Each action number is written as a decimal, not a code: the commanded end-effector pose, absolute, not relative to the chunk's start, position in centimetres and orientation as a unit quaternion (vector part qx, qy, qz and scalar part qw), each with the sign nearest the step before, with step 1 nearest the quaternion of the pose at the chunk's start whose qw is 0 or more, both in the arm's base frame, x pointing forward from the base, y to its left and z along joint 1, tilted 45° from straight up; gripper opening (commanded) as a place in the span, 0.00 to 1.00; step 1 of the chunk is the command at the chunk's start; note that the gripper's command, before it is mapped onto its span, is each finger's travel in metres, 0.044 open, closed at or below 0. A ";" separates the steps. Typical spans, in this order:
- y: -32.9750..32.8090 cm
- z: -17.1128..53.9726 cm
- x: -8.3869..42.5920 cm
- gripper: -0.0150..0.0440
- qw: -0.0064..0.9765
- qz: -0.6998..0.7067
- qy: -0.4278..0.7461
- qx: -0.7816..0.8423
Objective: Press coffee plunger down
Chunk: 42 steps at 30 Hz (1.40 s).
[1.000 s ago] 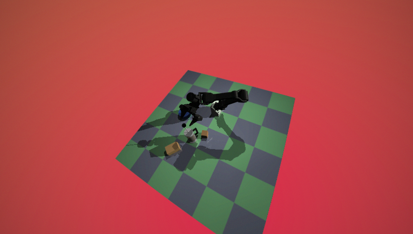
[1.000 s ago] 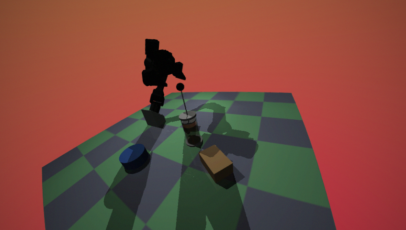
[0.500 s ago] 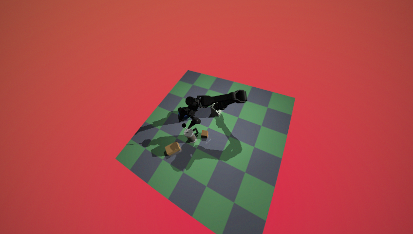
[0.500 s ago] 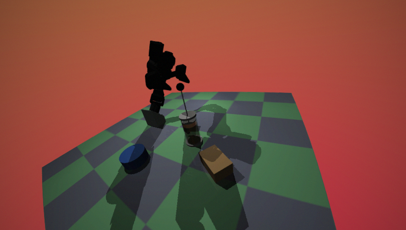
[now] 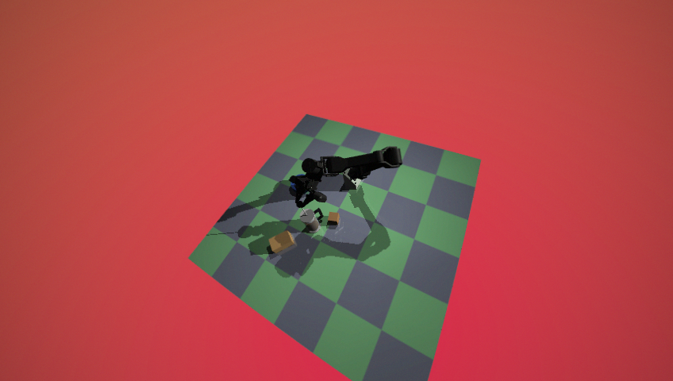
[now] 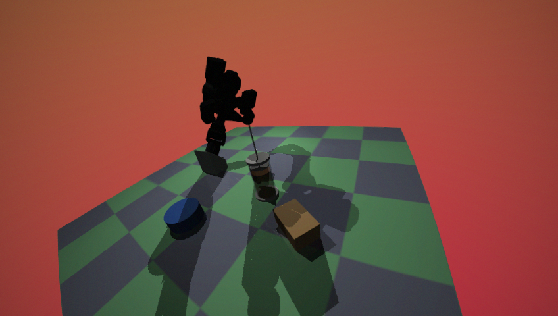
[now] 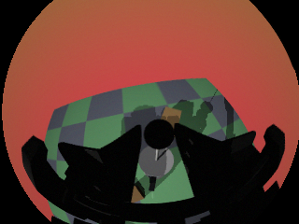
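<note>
The coffee press stands upright, with its thin plunger rod rising high above the lid. Its round black knob is between my fingertips in the wrist view. My gripper is partly closed around the knob. A thin gap shows left of the knob, and the right fingertip is very close to it, so I judge the gripper still open. In the top and exterior views the knob merges with the dark fingers, and contact cannot be told there. The handle points toward the small orange block.
A larger orange block lies close to the press. A small orange block lies on its handle side. A blue disc lies farther off, mostly hidden by the arm in the top view.
</note>
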<state>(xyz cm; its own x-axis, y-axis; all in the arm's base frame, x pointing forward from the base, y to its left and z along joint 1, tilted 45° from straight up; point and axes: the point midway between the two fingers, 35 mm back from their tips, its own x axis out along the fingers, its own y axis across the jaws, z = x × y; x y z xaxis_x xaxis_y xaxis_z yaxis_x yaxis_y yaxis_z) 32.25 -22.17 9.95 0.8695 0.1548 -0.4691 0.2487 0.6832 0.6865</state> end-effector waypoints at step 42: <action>-18.9 5.7 33.2 0.47 0.881 -0.029 0.256 0.397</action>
<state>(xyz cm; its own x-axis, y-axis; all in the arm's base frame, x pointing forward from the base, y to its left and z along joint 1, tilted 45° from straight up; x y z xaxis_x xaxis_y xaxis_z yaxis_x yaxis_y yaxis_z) 33.25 -20.43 7.62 0.8851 0.1251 -0.4483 0.2436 0.6962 0.6752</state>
